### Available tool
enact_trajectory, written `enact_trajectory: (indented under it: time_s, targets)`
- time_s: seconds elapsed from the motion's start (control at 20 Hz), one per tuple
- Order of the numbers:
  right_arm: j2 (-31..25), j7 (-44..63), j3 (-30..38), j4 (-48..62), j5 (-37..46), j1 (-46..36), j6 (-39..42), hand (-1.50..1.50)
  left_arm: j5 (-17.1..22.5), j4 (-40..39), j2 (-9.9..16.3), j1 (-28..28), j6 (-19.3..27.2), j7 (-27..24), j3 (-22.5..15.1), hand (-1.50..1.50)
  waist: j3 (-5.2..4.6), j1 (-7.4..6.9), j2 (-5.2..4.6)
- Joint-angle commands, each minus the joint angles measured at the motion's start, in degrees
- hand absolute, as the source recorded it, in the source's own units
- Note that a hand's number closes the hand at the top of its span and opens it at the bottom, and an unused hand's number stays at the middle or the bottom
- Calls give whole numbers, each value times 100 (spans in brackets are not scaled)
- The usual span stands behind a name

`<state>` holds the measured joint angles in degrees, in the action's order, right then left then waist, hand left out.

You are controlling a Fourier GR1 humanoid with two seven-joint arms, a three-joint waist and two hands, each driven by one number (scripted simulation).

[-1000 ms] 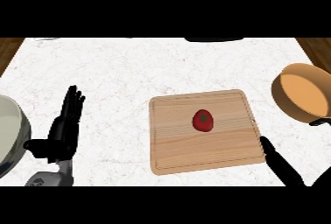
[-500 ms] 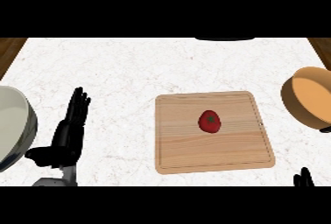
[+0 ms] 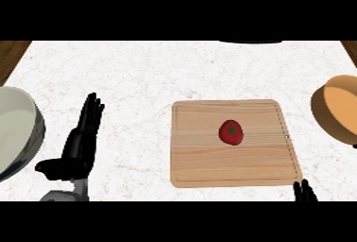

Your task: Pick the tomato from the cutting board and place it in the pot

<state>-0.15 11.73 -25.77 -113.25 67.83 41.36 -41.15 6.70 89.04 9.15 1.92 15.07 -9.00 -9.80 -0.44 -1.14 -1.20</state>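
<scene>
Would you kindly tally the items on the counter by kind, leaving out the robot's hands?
Tomato: 1
Cutting board: 1
Orange pot: 1
Pale bowl: 1
Dark object at the far edge: 1
Total: 5

The tomato (image 3: pixel 231 132) is red and oval, with a small dark green stem mark facing up, and it lies near the middle of the cutting board (image 3: pixel 202 160). The cutting board is a pale wooden slab with rounded corners and a shallow groove running inside its rim, lying flat on the white marbled counter (image 3: pixel 153 71). The pot (image 3: pixel 335 116) is orange-tan, round and open at the top; it stands on the counter just right of the board, apart from it, and is partly cut off by the view's right edge.
</scene>
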Motion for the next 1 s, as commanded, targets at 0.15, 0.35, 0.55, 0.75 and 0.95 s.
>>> enact_trajectory:
  time_s: [0.15,0.35,0.55,0.75,0.95]
  targets:
    - [15,2809,-704,-113,1468,-1515,1556,-150,-40,-4,-109,77,51,169,-72,0,21,-15,54]
    - [15,4296,-817,590,1655,-2656,2293,-150,53,-60,42,45,-124,43,105,0,31,-15,71]
    - [15,5261,-846,736,1143,-3813,3174,-150,42,-301,-84,206,-127,-97,197,0,39,61,99]
    - [15,4714,-554,1476,708,-3952,2622,-150,133,-415,41,-93,-415,-354,455,0,43,103,116]
    - [14,5107,-630,2235,541,-4714,2265,-150,-183,157,-233,-177,-124,195,116,0,44,88,120]
